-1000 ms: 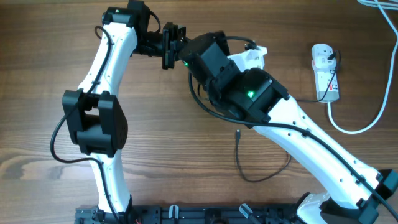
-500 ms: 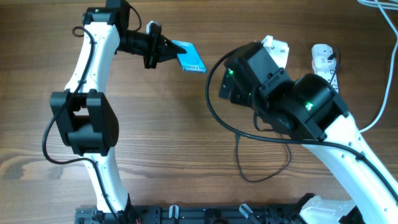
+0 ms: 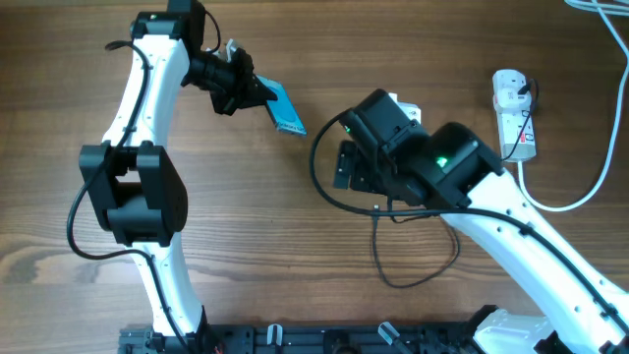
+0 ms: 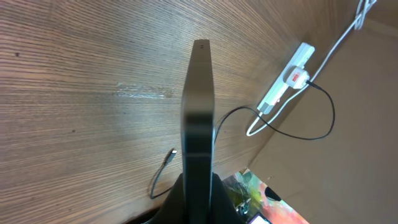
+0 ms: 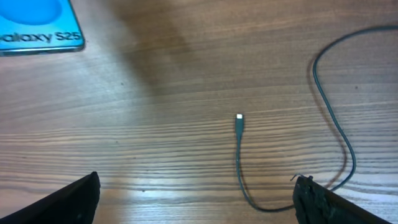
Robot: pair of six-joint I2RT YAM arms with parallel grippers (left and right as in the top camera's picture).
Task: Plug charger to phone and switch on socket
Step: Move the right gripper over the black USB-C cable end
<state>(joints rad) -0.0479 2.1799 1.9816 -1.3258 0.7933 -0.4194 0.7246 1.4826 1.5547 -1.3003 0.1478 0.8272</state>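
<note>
My left gripper (image 3: 254, 91) is shut on the phone (image 3: 286, 108) and holds it above the table at the back left. The phone's cyan screen faces up in the overhead view. In the left wrist view the phone (image 4: 199, 118) shows edge-on between the jaws (image 4: 199, 199). The charger (image 3: 377, 241) lies on the table, and its metal tip (image 5: 239, 117) points towards the phone (image 5: 38, 28). My right gripper (image 5: 199, 199) is open and empty, high above the cable end. It also shows in the overhead view (image 3: 342, 167). The socket (image 3: 513, 116) lies at the back right with a white plug in it.
A thick white cord (image 3: 590, 187) runs from the socket along the table's right side. The charger cable loops under my right arm towards the socket (image 4: 291, 78). A cardboard wall (image 4: 348, 137) stands beyond the table edge.
My right arm left the phone, swung right, then came back down left over the charger's tip. My left gripper turned the phone and shifted it slightly left and down.
</note>
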